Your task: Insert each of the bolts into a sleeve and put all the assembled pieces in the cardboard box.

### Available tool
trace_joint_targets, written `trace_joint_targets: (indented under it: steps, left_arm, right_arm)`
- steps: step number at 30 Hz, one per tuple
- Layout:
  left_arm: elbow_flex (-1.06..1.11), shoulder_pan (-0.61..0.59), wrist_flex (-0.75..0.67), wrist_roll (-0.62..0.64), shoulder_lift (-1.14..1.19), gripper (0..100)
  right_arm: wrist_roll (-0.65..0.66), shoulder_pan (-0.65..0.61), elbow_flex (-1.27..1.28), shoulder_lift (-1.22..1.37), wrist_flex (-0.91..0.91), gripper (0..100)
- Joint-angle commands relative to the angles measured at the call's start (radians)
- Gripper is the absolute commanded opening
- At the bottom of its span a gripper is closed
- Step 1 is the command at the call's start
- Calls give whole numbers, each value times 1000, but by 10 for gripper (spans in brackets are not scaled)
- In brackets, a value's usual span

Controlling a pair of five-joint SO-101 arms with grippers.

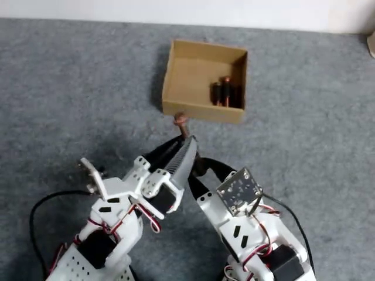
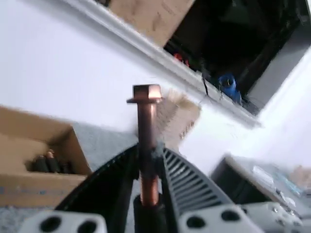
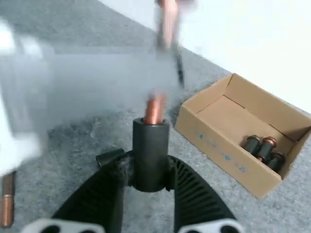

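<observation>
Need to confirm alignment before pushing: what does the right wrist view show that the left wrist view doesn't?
Right wrist view adds: the right end effector gripping the sleeve, plus a loose bolt lying on the carpet. Left wrist view adds: the left end effector pinching the held bolt below its hex head. Both: the held bolt's tip at the sleeve's mouth, and the cardboard box holding assembled pieces.

High view looks down over the cardboard box (image 1: 190,76); both wrist views face it low and close, sharing it.
</observation>
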Motion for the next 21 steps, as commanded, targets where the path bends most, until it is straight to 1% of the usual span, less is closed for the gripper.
trace_joint_targets:
  steps: [1,6,8,12,14,21]
  left_arm:
    - [-8,24,-14,11,-10,6]
    - [-5,27,-12,11,-12,6]
    - [1,25,-6,12,-13,6]
    - [47,35,104,12,-13,6]
    - [99,39,112,12,-13,6]
    - [96,42,130,12,-15,7]
  right_arm:
    - [-9,-28,-19,-7,-28,6]
    - [-12,-25,-19,-7,-28,6]
    - [-14,-5,-19,-7,-28,6]
    - [-49,35,-25,-7,-28,6]
    - [-49,35,-25,-7,-28,6]
    - [-49,36,-19,-7,-28,6]
